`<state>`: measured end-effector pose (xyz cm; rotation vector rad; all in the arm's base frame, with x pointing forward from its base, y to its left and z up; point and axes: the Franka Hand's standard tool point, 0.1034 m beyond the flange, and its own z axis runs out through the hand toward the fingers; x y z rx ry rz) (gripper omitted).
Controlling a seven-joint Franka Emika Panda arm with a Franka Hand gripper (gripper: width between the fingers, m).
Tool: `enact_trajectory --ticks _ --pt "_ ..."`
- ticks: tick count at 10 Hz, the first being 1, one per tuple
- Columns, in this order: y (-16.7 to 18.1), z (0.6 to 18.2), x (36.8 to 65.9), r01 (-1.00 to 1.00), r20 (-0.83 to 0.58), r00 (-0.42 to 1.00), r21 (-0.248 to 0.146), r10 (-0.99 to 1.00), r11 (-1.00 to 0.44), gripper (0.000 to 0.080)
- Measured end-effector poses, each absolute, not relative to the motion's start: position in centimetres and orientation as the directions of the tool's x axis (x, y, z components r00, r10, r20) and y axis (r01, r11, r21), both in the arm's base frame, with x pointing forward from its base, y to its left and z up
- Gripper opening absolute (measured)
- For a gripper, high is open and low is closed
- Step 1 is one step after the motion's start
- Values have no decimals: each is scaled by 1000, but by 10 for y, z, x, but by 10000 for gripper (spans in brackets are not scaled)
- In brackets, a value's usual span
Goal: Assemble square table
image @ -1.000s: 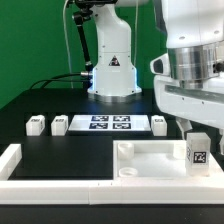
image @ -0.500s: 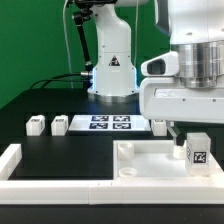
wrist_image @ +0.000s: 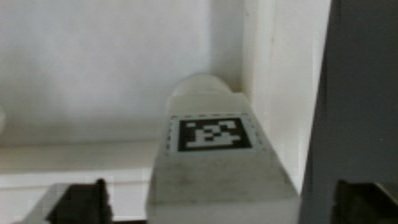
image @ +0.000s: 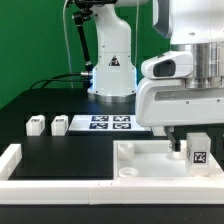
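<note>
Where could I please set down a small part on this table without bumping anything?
The widest bare patch is the black table between the marker board, the front border rail and the square slab. Crowded: the slab's corner on the exterior view's right, where the gripper straddles a leg.

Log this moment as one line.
gripper: open, straddling small white tagged block leg | leg: upright at white plastic square slab corner

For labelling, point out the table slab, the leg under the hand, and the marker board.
table slab (image: pixel 150 160): exterior view, flat top.
leg (image: pixel 198 153): exterior view, tagged front face.
marker board (image: pixel 107 124): exterior view, centre between tags.
</note>
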<state>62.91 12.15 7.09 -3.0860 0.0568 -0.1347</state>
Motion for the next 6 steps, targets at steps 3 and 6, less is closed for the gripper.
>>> enact_trajectory --ticks 3,6 --pt "120 70 629 -201 75 976 -67 -206 -977 291" --pt "119 70 629 -402 61 912 -81 -407 -912 291"
